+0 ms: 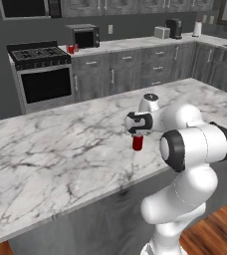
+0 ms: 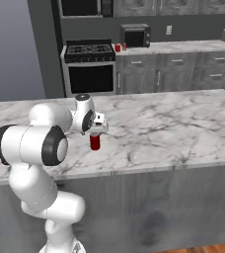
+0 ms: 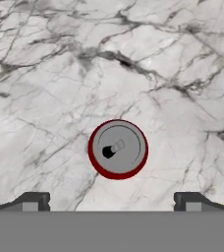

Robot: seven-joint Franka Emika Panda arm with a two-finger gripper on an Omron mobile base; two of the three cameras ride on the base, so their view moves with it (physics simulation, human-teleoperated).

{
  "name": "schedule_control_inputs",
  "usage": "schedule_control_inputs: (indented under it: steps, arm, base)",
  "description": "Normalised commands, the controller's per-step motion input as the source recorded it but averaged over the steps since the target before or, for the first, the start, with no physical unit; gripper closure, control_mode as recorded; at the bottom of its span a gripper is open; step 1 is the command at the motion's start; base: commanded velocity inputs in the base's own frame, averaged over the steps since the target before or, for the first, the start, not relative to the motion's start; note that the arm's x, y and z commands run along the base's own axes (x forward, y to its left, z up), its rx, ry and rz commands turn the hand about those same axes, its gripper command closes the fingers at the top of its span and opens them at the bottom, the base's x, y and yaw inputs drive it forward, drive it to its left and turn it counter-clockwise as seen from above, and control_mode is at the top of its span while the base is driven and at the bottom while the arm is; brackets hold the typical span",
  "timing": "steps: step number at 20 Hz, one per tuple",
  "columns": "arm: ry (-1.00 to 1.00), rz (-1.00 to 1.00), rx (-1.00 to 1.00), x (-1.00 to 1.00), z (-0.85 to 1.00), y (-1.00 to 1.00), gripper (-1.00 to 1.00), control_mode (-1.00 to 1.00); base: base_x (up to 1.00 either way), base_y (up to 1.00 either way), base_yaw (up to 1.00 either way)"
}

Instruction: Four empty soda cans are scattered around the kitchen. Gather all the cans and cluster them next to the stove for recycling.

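i have the gripper (image 3: 111, 202) hanging straight above a soda can (image 3: 117, 148) that stands upright on the marble island counter (image 1: 60, 149), and in the hand view i look right down on its silver top with the red rim showing around the edge. the two dark fingertips (image 3: 33, 201) sit wide apart at the bottom of that view, one to each side, and the can lies between them but a little ahead, so the jaws are spread open and hold nothing. from the left base view i see the same can (image 1: 137, 143) just under the hand, near the front edge of the island, and the right base view shows it (image 2: 94, 142) below the wrist as well, with the fingers themselves hidden behind the hand in both. across the aisle the black stove (image 1: 41, 74) stands against the back wall, and on the grey counter just beside it, between the range and the dark countertop oven (image 1: 83, 36), i can make out small red cans (image 1: 71, 48) clustered together; i cannot tell how many from here.
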Motion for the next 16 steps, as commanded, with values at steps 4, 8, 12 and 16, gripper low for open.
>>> schedule_control_inputs:
  steps: [4,8,12,16]
  arm:
    - [0.00,0.00,0.00,0.01,-0.08,0.00,-1.00,-1.00]
    - [0.00,0.00,0.00,0.02,-0.07,0.00,-1.00,-1.00]
    - [0.00,0.00,0.00,0.04,-0.06,0.00,-1.00,-1.00]
    - [0.00,0.00,0.00,0.07,-0.05,0.00,-1.00,-1.00]
  base:
    - [0.00,0.00,0.00]
    - [0.00,0.00,0.00]
    - [0.00,0.00,0.00]
    - [0.00,0.00,0.00]
